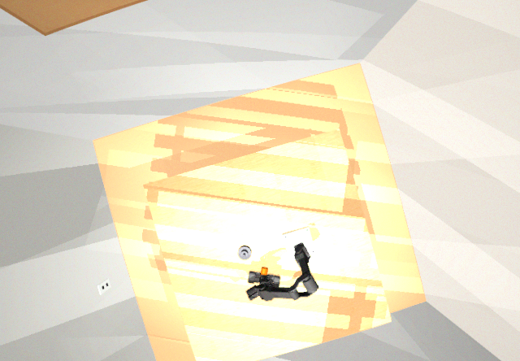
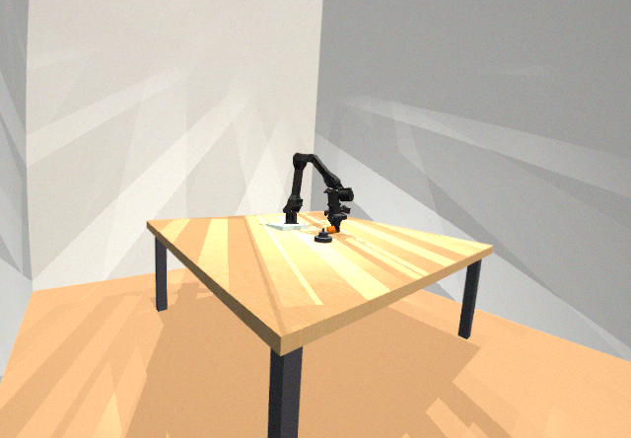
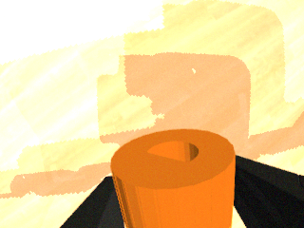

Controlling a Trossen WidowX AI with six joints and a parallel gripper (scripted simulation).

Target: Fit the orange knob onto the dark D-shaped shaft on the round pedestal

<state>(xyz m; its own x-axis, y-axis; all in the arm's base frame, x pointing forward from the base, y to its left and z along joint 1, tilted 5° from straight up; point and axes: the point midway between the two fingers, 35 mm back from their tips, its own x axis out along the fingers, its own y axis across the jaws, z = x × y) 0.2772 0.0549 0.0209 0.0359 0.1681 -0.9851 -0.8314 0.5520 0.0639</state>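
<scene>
The claw (image 2: 336, 229) (image 3: 170, 177) grips the orange knob (image 1: 264, 271) (image 2: 331, 229) (image 3: 176, 199) by its sides, presumably to keep the D-shaped hole exposed for mating. The knob is beside the round pedestal (image 1: 244, 252) (image 2: 322, 238), off its shaft. The pedestal stands on the desk (image 1: 273, 328) (image 2: 325, 275), shaft upright, apparently to receive the knob from above; alignment requires rotation by feel.

Pedestal (image 1: 244, 252) (image 2: 322, 238) near knob (image 1: 264, 271) (image 2: 332, 229) (image 3: 176, 190); gap between.
</scene>
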